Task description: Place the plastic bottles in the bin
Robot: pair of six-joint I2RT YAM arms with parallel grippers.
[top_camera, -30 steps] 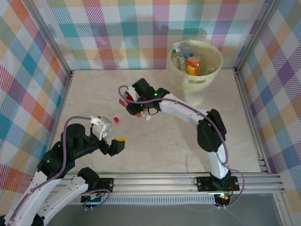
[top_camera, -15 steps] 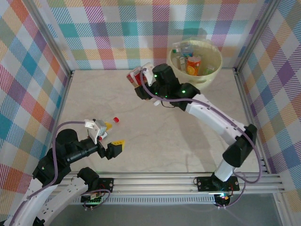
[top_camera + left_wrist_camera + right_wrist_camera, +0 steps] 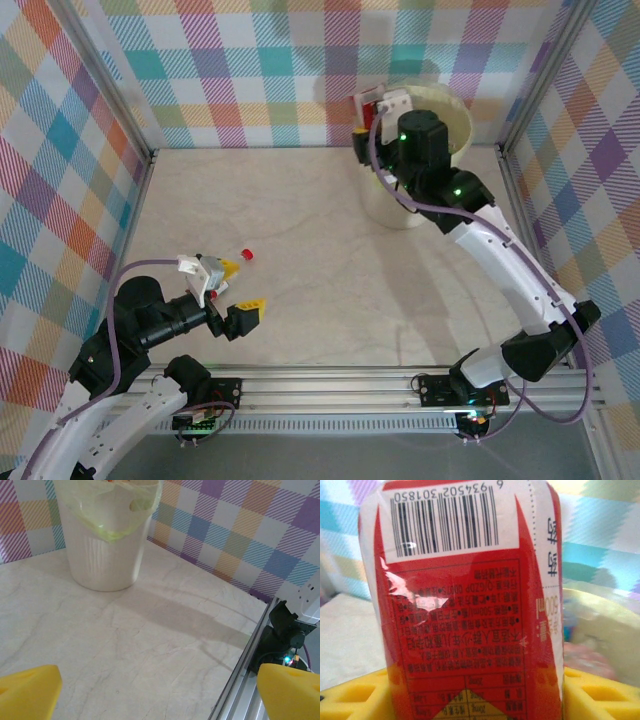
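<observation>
A plastic bottle with a red and white label (image 3: 377,104) (image 3: 465,615) is held in the air, my right gripper (image 3: 382,112) (image 3: 472,700) shut on it. It hangs at the left rim of the bin (image 3: 456,112), a pale-yellow bucket at the back right. In the right wrist view the yellow fingers (image 3: 350,697) flank the bottle, and the bin (image 3: 600,615) shows blurred behind it. My left gripper (image 3: 238,290) (image 3: 160,695) stands open and empty near the front left, its yellow fingertips (image 3: 27,690) wide apart. It faces the bin (image 3: 107,545) across the table.
A small red cap (image 3: 247,254) lies on the marble tabletop just beyond the left gripper. Checked cloth walls enclose the table on three sides. An aluminium rail (image 3: 400,385) runs along the near edge. My right arm (image 3: 500,260) stretches across the right half.
My right arm has carried the red-labelled bottle from the middle of the table up and right to the bin's rim. The left arm drew back slightly, then stayed still.
</observation>
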